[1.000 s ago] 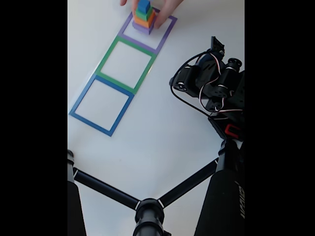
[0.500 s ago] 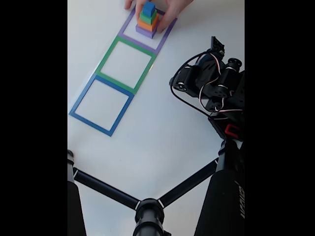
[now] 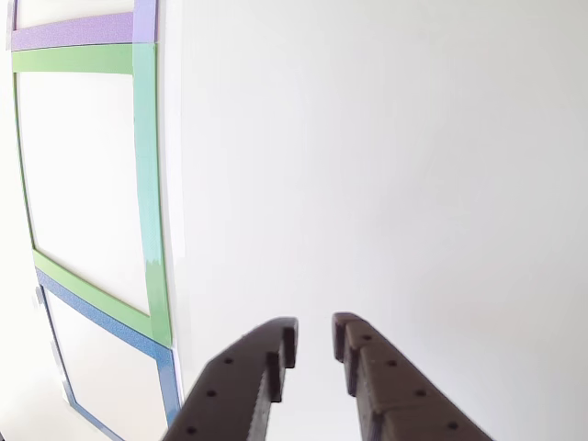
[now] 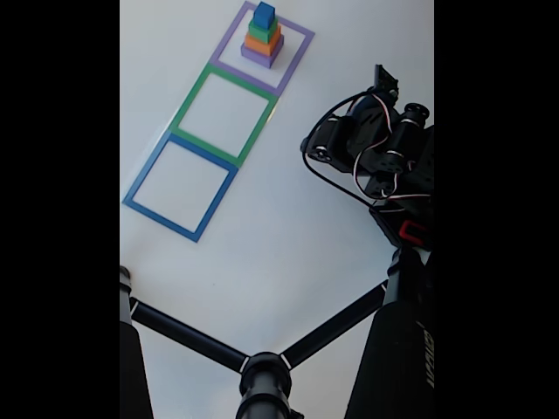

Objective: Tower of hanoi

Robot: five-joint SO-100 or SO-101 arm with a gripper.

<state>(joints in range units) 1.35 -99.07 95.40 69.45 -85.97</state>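
Observation:
A stack of blocks (image 4: 262, 37) stands in the purple taped square (image 4: 300, 51) at the top of the fixed view: purple at the bottom, then orange, green and blue on top. The green square (image 4: 186, 106) and the blue square (image 4: 142, 175) below it hold nothing. My arm (image 4: 371, 148) is folded at the right, well away from the stack. In the other view my gripper (image 3: 314, 333) hangs above bare white table, its dark fingers (image 3: 243, 386) slightly apart with nothing between them. Green tape (image 3: 142, 184), blue tape (image 3: 165, 377) and purple tape (image 3: 73, 32) lie to its left.
A black tripod (image 4: 262, 375) spreads its legs across the bottom of the fixed view. Red and white cables loop off the arm. White table (image 4: 279, 227) stretches between the arm and the squares.
A person's hand that held the stack at the top edge has left the view. The stack now stands alone, a little further inside the purple square. The arm has not moved.

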